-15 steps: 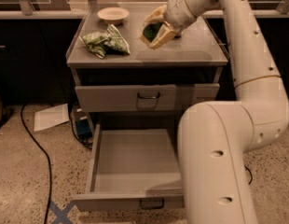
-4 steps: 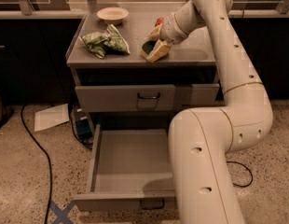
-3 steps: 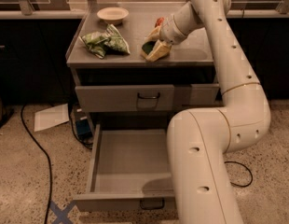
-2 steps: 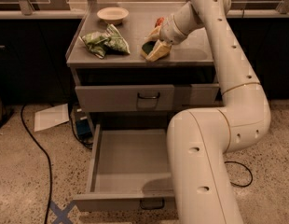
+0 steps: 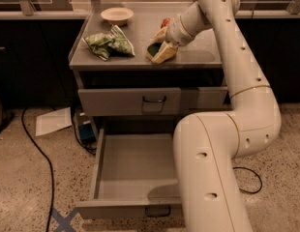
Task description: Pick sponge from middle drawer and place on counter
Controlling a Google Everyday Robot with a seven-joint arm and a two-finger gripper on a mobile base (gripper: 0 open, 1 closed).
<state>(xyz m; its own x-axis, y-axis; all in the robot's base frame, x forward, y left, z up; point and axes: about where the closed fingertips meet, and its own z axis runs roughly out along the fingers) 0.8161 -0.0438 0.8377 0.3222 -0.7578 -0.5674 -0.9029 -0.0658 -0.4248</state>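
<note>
Grey metal is filling the centre of your view: the counter [image 5: 193, 57] is sitting in the upper middle of the frame, and your gripper [image 5: 162, 46] is hanging over its front edge, just right of centre, opening around the sponge [image 5: 164, 55]. The sponge is tilting between the fingers, its dark green face turning up and to the left and its yellow foam showing below, with the lower edge touching the counter top or sitting just above it (you cannot tell which from here). The white arm [image 5: 247, 95] is rising from the lower right, bending up the right side of the frame and coming down onto the counter from the top. Just behind the gripper a red-orange packet [image 5: 165, 21] is peeking out. On the left of the counter the green-and-white snack bags [image 5: 109, 43] are lying in a heap, well apart from the sponge, and a pale shallow bowl [image 5: 117, 15] is standing near the back left corner. Below the counter a closed drawer [image 5: 126, 102] is showing its loop handle, and beneath it the middle drawer [image 5: 130, 166] is standing pulled out toward the bottom of the frame, its right side hidden by the arm. On the speckled floor at the left a sheet of paper [image 5: 53, 121] and a black cable [image 5: 34, 141] are lying.
</note>
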